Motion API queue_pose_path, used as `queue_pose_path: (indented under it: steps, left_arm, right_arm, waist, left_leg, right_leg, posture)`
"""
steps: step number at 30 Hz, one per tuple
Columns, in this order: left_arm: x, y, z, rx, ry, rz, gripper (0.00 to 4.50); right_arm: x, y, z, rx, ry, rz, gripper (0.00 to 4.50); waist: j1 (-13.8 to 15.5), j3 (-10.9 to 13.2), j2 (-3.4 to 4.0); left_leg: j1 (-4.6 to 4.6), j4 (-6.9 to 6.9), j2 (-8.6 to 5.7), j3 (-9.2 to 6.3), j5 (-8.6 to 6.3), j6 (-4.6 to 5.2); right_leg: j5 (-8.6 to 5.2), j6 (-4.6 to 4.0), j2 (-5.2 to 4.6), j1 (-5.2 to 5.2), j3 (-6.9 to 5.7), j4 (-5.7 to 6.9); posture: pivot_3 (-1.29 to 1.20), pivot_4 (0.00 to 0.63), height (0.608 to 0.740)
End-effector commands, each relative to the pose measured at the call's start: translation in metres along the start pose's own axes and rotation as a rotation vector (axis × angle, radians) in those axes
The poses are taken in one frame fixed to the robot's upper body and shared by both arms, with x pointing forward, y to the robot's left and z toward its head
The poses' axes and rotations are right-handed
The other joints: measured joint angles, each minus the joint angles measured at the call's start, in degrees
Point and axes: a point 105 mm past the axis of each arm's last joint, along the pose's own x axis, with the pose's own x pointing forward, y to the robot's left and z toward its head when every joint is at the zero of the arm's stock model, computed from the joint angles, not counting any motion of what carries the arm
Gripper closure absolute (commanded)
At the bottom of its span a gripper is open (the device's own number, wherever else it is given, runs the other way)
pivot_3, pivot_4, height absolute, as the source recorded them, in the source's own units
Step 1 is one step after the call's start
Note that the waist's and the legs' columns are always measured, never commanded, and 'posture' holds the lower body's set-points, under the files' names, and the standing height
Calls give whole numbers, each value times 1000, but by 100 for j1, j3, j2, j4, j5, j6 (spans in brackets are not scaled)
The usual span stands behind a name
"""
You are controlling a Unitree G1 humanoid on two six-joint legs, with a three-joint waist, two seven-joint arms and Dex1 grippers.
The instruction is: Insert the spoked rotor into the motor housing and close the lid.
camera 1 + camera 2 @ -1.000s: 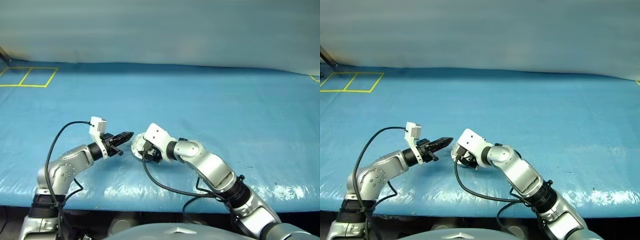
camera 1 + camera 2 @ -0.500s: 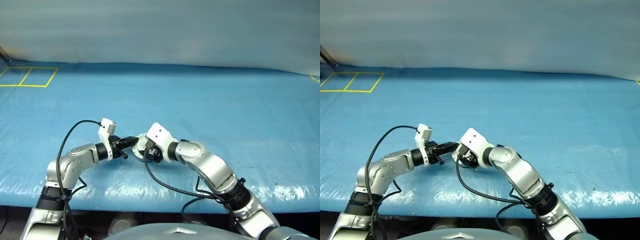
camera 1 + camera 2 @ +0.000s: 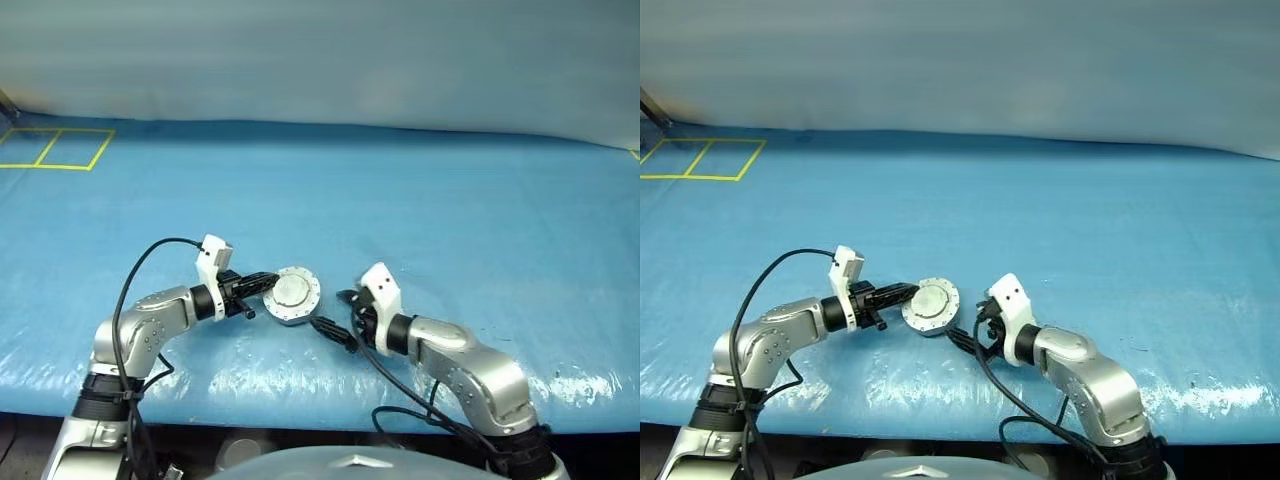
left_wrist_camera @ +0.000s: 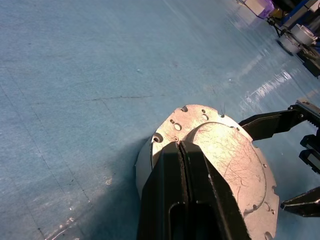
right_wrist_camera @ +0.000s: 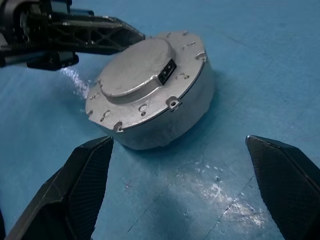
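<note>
The motor housing [image 5: 175, 117] lies flat on the blue table top. Its lid [image 3: 291, 291] is down on it, plain silver face with rim dots upward. The spoked rotor is hidden. My left gripper [image 3: 264, 283] is shut, its black fingertips [image 4: 178, 146] resting on the lid's rim on the left side. To the right of the housing my right gripper [image 3: 340, 315] stands open and apart from it, pointing at its side wall with nothing between the wide-spread fingers [image 5: 85, 175].
A blue tarp [image 3: 450, 200] covers the whole table, and yellow tape squares [image 3: 55, 148] mark its far left corner. The table's front edge [image 3: 300, 405] runs beneath both arms. A black cable [image 3: 390, 375] trails from my right wrist.
My right gripper has let go of the housing, drawn back to the right and opened wider. The closed lid now shows. The left gripper stays at the lid's rim.
</note>
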Motion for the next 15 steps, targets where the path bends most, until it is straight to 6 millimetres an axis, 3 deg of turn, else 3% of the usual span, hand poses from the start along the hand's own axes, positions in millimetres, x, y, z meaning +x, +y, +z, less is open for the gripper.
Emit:
queue_pose_path:
  steps: [1,7,15]
  left_arm:
    - [4,-3,-20,-18,75,-11,4500]
    - [4,-5,-19,-10,68,-18,4500]
    - [1,-7,-19,-9,60,-14,4500]
  right_arm:
    - [-6,10,15,188,-113,57,24]
    - [8,6,1,525,-120,16,24]
    - [22,14,-9,713,-76,55,24]
  waist:
    - [1,6,-2]
    - [6,10,4]
    - [-3,11,8]
  left_leg:
    - [0,-1,1,0,0,0]
    - [-9,-3,0,0,-7,5]
    - [-20,-3,-1,10,-8,7]
  right_leg:
    - [0,-1,0,-1,0,1]
    - [-3,-9,-2,-12,2,1]
    - [14,-39,0,-29,11,5]
  posture:
    - [0,150,740]
    - [0,150,740]
    - [0,150,740]
